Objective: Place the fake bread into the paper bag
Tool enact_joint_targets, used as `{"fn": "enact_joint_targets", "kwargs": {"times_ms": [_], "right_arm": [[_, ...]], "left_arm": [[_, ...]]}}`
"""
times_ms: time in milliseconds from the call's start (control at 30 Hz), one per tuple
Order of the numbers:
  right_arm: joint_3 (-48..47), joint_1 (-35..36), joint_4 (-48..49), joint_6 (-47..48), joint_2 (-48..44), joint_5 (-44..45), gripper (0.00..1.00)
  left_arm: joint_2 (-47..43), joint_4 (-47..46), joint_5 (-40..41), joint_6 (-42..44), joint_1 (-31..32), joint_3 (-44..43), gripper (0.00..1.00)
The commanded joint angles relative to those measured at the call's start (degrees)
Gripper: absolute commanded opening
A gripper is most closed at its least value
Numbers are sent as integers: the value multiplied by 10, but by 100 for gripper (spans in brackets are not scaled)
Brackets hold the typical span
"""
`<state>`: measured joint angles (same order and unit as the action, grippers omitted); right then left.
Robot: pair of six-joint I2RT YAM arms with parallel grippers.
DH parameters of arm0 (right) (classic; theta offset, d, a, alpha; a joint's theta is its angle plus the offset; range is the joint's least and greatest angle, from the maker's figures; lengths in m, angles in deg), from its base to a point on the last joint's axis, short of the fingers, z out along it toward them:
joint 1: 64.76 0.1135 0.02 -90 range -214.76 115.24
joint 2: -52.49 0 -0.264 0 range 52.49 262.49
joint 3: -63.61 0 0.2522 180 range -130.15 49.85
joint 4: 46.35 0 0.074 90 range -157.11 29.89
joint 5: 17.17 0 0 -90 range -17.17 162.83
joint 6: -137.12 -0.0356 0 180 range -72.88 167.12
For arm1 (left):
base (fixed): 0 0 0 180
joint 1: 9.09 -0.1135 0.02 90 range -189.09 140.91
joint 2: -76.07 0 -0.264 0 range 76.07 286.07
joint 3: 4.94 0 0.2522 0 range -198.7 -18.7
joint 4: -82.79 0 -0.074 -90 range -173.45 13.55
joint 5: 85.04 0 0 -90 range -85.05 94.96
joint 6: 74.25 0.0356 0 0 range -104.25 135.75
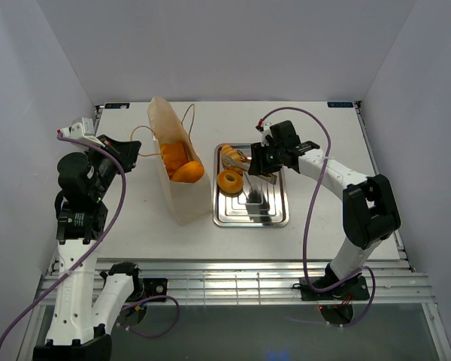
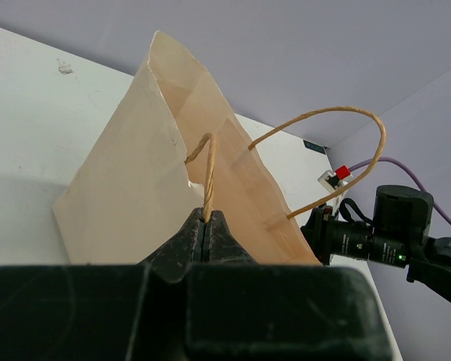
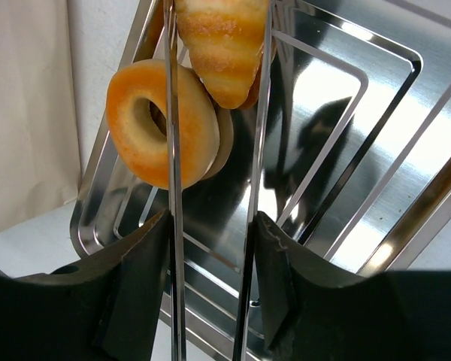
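Two golden-orange pieces of fake bread (image 1: 182, 164) already lie inside the paper bag (image 1: 182, 203), which stands left of centre on the white table (image 1: 135, 226) with its mouth open toward the overhead camera. At the far left of that view, the left gripper (image 2: 207, 223) is clamped tight on one string handle (image 2: 207, 177) of the bag. In its own wrist view the cord runs straight up out of the pinched fingertips to the near paper wall. The bag's other handle (image 2: 344, 134) arcs free on the right of that frame.

Just right of the bag, a silver tray (image 1: 274, 214) lies on the table. A ring doughnut (image 1: 230, 180) sits in its upper left part, lying flat. Just above the doughnut in the overhead view, a small ridged roll (image 3: 222, 45) sits between the two tips of the metal tongs (image 3: 171, 226).

Right of centre, the right gripper (image 3: 210, 248) grasps those tongs, with one black finger (image 3: 135, 278) pressed on the outside of each steel arm. I cannot tell whether the roll is lifted clear of the tray or resting on it.
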<state>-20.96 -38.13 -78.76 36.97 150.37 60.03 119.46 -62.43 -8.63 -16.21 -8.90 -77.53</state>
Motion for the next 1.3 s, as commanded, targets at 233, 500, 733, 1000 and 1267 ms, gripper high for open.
{"fn": "enact_joint_targets", "kwargs": {"times_ms": [233, 500, 733, 1000, 1267], "right_arm": [[-49, -7, 11, 2, -55, 29, 43], [-158, -7, -41, 0, -134, 12, 43], [-258, 9, -23, -46, -206, -58, 42], [-359, 123, -35, -62, -198, -52, 42], [-263, 196, 56, -124, -206, -81, 43]], "left_arm": [[-6, 8, -6, 5, -1, -7, 0], [-9, 5, -5, 2, -1, 0, 0], [-8, 3, -4, 1, -1, 4, 0], [-9, 3, -6, -3, -1, 4, 0], [-9, 3, -9, -6, -1, 0, 0]]}}
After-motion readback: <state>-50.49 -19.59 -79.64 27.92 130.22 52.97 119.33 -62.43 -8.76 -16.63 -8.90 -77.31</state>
